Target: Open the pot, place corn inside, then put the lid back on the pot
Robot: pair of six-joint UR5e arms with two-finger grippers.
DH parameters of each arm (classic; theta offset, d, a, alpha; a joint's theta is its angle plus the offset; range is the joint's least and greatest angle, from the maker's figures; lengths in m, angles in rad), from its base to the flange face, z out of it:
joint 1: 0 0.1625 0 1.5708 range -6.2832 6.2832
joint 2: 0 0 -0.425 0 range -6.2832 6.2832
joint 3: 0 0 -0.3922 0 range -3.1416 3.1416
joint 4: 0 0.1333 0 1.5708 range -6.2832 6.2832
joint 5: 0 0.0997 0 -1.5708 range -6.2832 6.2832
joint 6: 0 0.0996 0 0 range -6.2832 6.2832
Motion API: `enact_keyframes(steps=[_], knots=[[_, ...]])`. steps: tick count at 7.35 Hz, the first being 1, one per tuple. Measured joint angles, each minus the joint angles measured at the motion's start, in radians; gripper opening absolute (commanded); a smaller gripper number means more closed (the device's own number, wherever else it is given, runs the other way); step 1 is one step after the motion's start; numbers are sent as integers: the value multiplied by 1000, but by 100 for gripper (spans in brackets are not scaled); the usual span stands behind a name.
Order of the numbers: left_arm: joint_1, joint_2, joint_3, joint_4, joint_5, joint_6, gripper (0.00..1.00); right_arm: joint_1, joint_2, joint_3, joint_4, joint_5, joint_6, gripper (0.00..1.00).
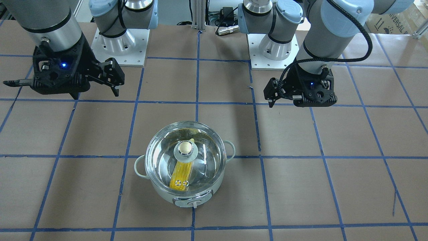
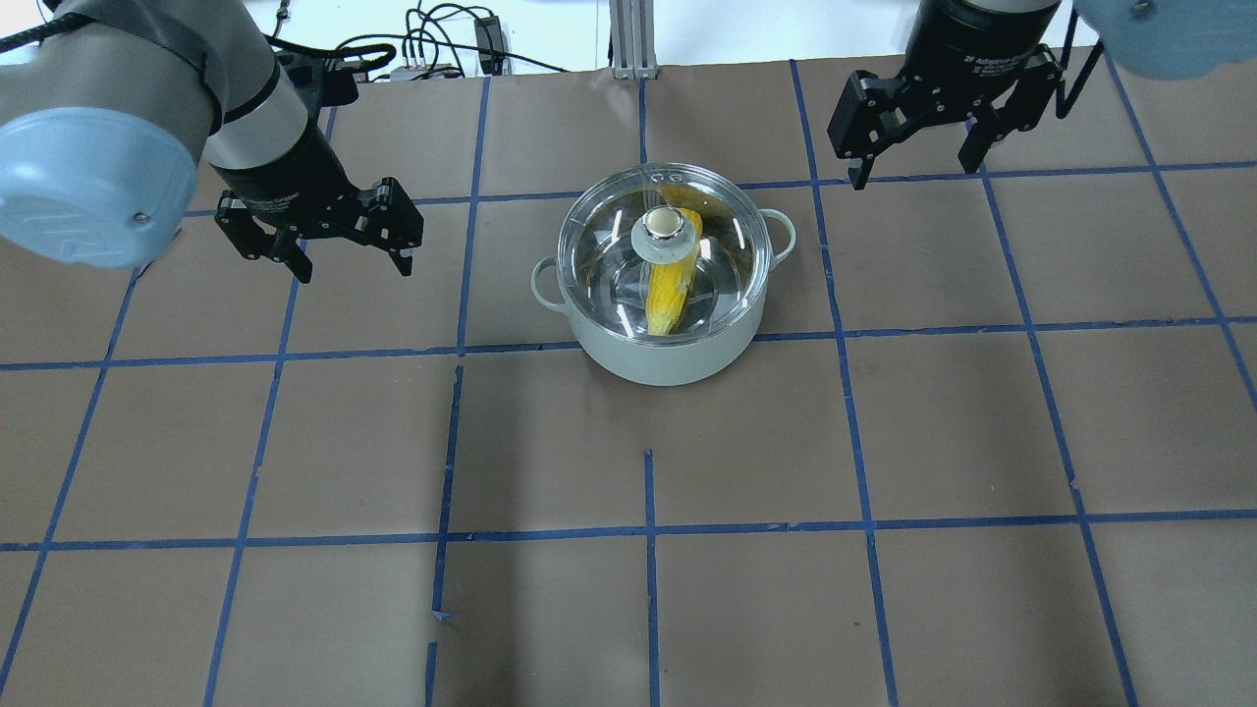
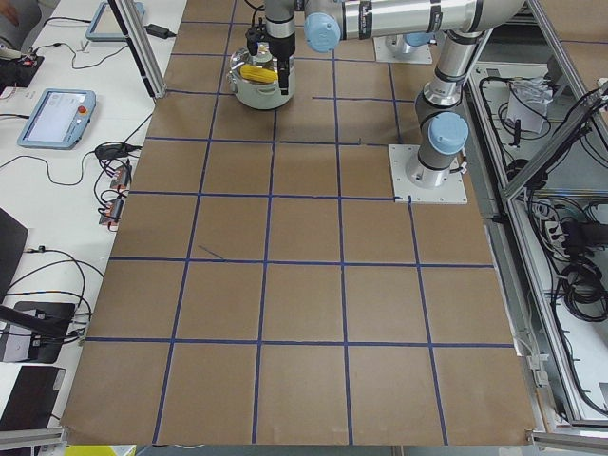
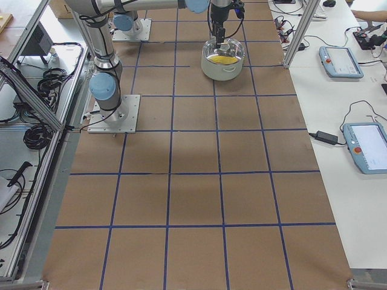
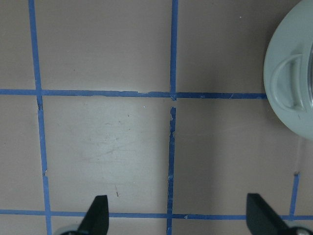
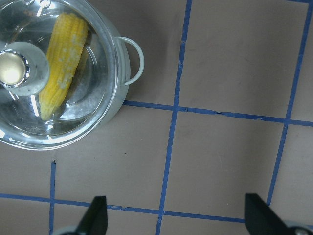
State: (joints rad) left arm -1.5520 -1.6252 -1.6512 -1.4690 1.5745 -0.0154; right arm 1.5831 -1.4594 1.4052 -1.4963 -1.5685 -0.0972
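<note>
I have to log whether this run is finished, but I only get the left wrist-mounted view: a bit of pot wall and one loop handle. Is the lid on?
Observer: Yes. The glass lid sits flat on the pot, covering the whole rim.
Operator: And the corn?
Observer: The corn lies inside the pot, showing through the glass.
Operator: Is the other arm clear of it?
Observer: The right gripper hangs apart from the pot, jaws open, holding nothing.
</note>
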Motion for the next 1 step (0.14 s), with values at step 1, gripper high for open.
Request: enact_keyframes(steps=[1], knots=[[2,1,0,1,0,0,100,-13,-1,-1,10,1,-1,99]])
